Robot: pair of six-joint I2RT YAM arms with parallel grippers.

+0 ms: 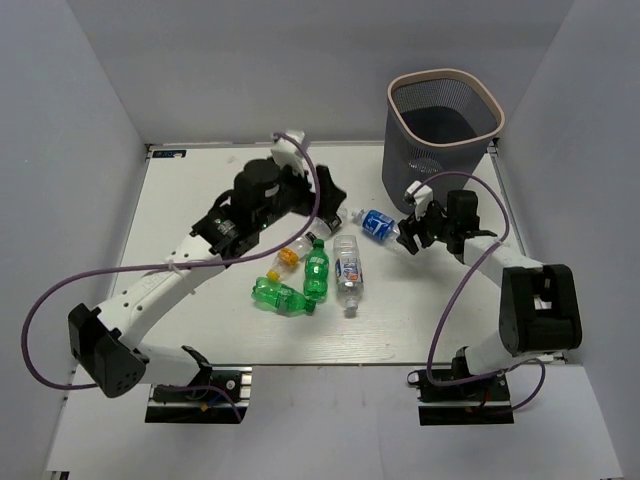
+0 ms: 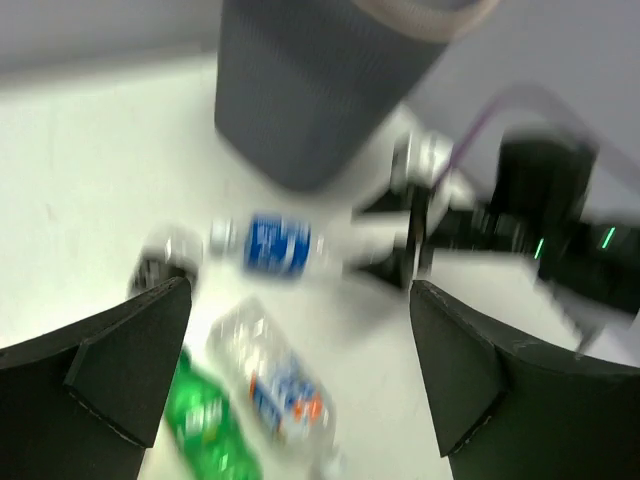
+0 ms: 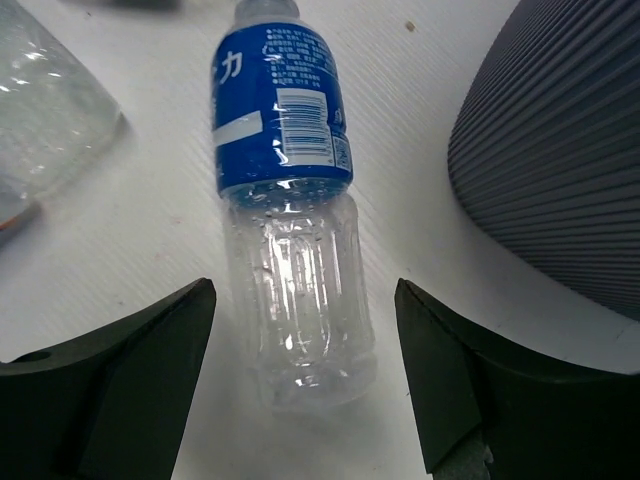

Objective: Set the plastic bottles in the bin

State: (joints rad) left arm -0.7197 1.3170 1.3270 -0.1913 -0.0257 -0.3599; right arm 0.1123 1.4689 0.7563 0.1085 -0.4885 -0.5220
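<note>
The right pincer (image 3: 302,300) is spread wide and holds nothing yet. Its two fingers straddle the clear, ribbed lower half of the blue-label bottle (image 3: 285,150), with a gap on each side. That bottle lies flat on the bench (image 1: 200,180), cap end towards 12 o'clock in the wrist view. The bin (image 3: 560,150) stands just beside it at 3 o'clock.

The left pincer (image 2: 300,300) is also spread and empty. Its view is blurred, but it faces the same bottle and the other arm.

**Risks, as I judge them:**
- The bottle is round, light and thin-walled, so an off-centre squeeze near its base could shoot it out or set it rolling.
- A hard squeeze could buckle the plastic.
- The outer finger sits near the mesh wall and could nudge the bin.
- The bin is tall, so a low carry would strike the beige rim (image 1: 445,75).
- Both arms crowd the same spot and could clash.

In the top view the bench is a smooth white board, with the bin at its 1 o'clock corner. Near the centre lie two green bottles (image 1: 316,270), a clear bottle (image 1: 348,268) and a small orange-capped one (image 1: 290,255). Plain pale walls close in the bench on three sides.
</note>
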